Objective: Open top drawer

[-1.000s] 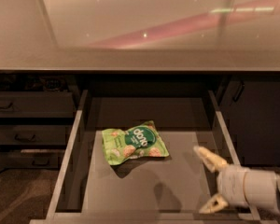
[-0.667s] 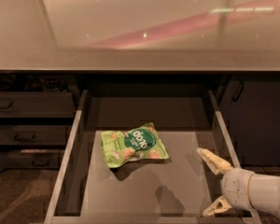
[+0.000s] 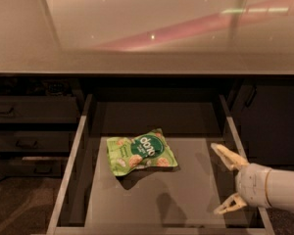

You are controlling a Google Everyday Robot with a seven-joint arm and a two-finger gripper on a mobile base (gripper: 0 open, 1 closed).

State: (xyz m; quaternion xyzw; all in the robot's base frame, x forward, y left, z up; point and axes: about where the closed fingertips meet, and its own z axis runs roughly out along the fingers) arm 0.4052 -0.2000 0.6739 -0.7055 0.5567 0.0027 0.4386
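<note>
Gripper (image 3: pixel 215 179) sat low on the right, over the front right part of the top drawer (image 3: pixel 69 173). Its wrist lay across the drawer's right wall. Count: one gripper, two pale fingers (image 3: pixel 229 155), spread wide apart with nothing between them. I could not tell whether the lower finger touched the tray floor.

Top drawer: one, pulled well out from under the countertop (image 3: pixel 147 58). Its lighter grey tray was mostly in sight, and the front panel was cut off by the bottom edge of the view.

Contents: one green snack bag (image 3: pixel 142 153), lying flat left of centre on the tray floor and well apart from the gripper.

Left of the open drawer I counted three narrower drawer fronts (image 3: pixel 34 126), stacked.

Against the frame 0.7 s earlier, the gripper stood slightly higher in the view, with its upper fingertip a little further right. Finger spread was much the same. Bag and drawer had not shifted.
</note>
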